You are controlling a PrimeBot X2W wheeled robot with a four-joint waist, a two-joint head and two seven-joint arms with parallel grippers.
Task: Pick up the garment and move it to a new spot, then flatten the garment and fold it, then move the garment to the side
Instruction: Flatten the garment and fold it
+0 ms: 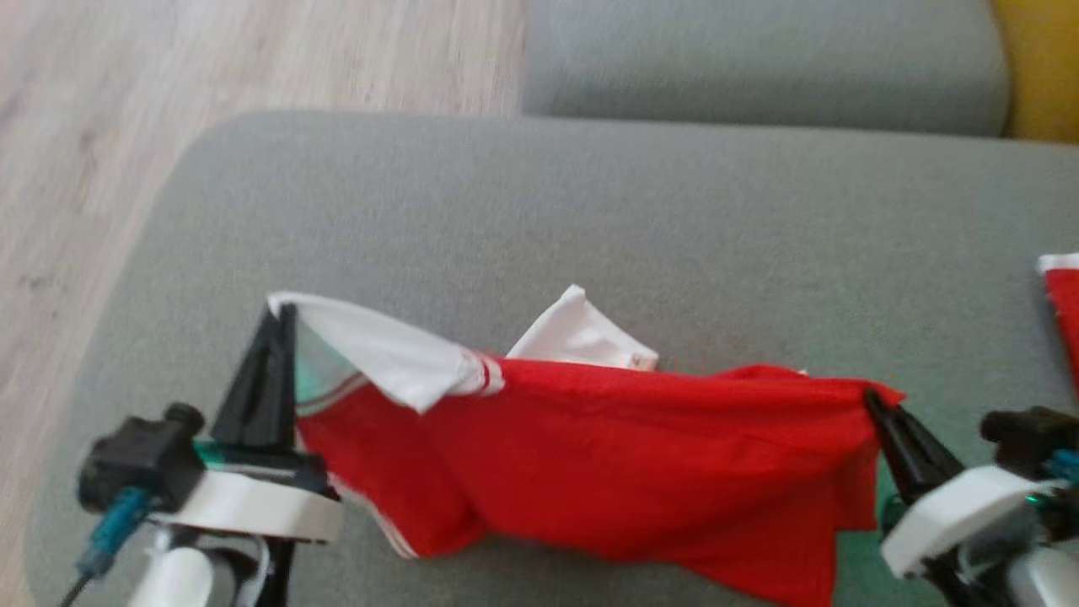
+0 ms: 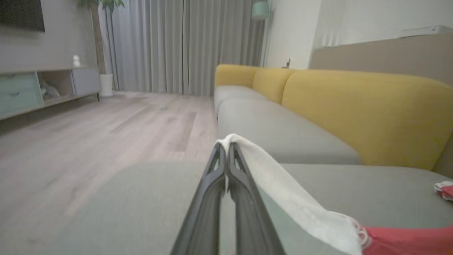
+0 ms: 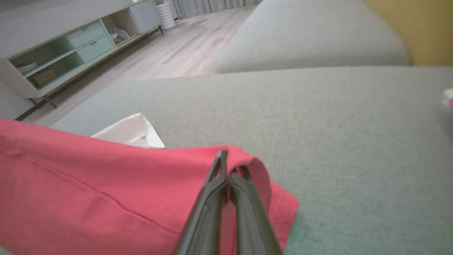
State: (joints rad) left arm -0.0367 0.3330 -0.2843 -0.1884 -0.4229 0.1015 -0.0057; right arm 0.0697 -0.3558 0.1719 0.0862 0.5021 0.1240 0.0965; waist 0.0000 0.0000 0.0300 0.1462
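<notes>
A red garment (image 1: 607, 455) with white trim hangs stretched between my two grippers above the grey sofa seat (image 1: 590, 219). My left gripper (image 1: 282, 316) is shut on the garment's white end (image 2: 283, 191), which drapes over the fingertips. At the other end, my right gripper (image 1: 872, 400) is shut on a folded red edge (image 3: 247, 166). A white flap (image 1: 582, 333) of the garment pokes up behind the red cloth, and the lower part sags down toward the cushion. In the right wrist view the red cloth (image 3: 88, 191) spreads to the left of the fingers.
Another red and white piece of cloth (image 1: 1064, 303) lies at the seat's right edge. A second grey cushion (image 1: 759, 59) and a yellow backrest (image 2: 368, 109) sit beyond. Wooden floor (image 1: 211, 67) lies to the left, with a low TV cabinet (image 3: 70, 49) across the room.
</notes>
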